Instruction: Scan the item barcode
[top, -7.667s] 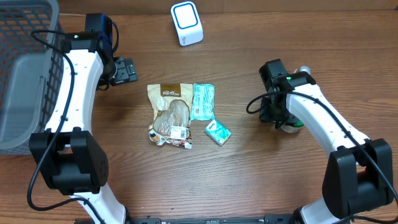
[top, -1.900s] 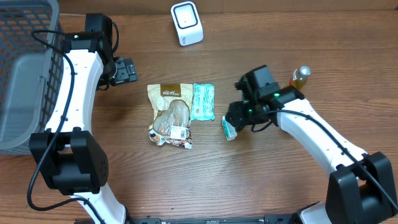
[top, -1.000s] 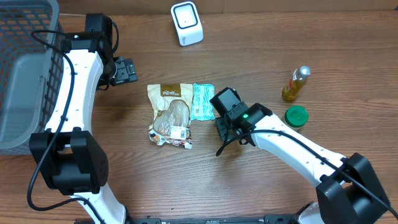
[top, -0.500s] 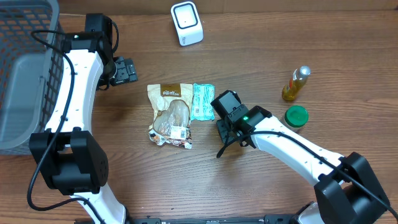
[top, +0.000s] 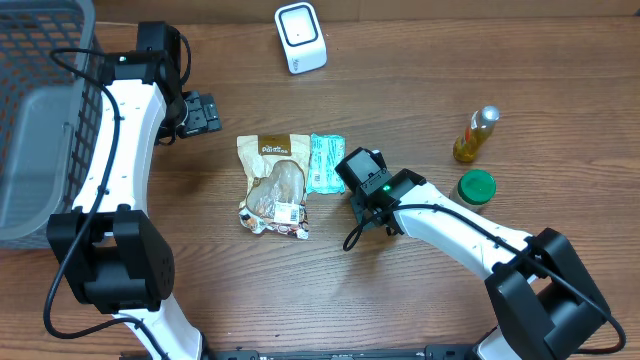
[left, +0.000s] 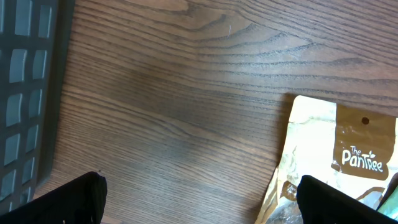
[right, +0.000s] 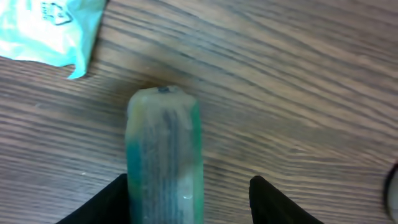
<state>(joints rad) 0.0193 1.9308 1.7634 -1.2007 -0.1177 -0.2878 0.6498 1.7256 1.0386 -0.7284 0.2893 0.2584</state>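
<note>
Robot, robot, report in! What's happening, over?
Left gripper open, empty. Right gripper open astride the green packet, not clamped. Teal pouch lies close by, over.

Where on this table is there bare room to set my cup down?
Bare wood: the near strip below the snack pouch; the far stretch between scanner and bottle. Crowded: the middle, around pouch, teal packet and right gripper.
</note>
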